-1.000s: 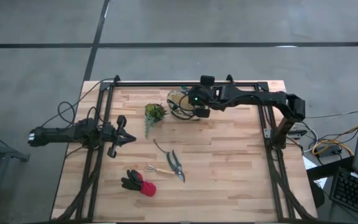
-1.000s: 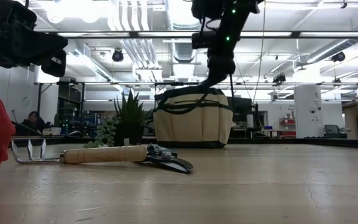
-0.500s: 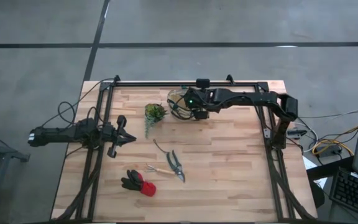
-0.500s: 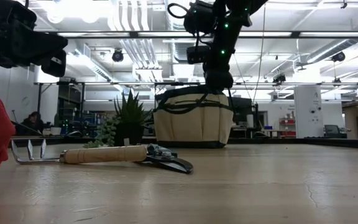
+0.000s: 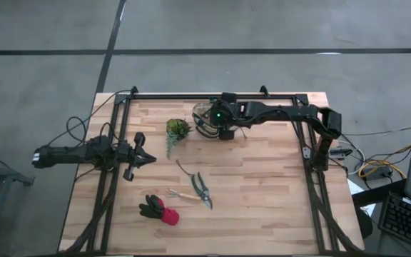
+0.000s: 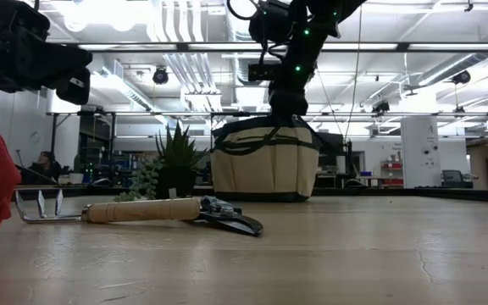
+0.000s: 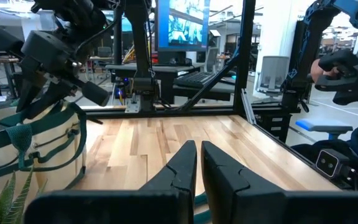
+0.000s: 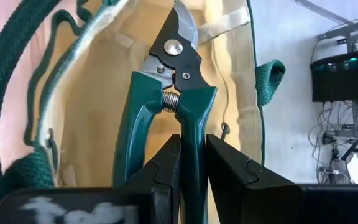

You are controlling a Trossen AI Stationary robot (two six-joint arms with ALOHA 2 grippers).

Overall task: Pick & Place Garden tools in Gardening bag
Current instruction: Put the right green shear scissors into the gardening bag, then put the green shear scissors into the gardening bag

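Note:
My right gripper [image 5: 222, 130] stands over the tan gardening bag [image 5: 207, 118] with dark green trim at the table's far side, shut on green-handled pruning shears [image 8: 169, 93]. In the low view the gripper [image 6: 285, 106] points down at the bag's top [image 6: 263, 161]. Another pair of shears [image 5: 202, 189], a wooden-handled hand tool [image 5: 184, 194] and the black-and-red gloves [image 5: 159, 210] lie on the table's near middle. My left gripper [image 5: 148, 158] waits shut at the table's left, touching nothing. My right gripper pinches one handle of the shears [image 8: 193, 134] between its two fingers, just behind the spring. The fingers come from above and lie along the handle. The shears are lifted clear, with the other handle [image 8: 126, 155] outside the fingers and the blades [image 8: 180, 28] pointing down into the bag's open mouth.
A small green potted plant [image 5: 178, 129] stands just left of the bag. The bag's green handles [image 8: 39, 56] hang around its opening. The dark frame rails [image 5: 212, 96] run along the table's far and side edges. Bare wood lies at the table's right [image 5: 270, 185].
My right gripper has moved a little toward the table's left with the shears, from the bag's right rim to over its opening.

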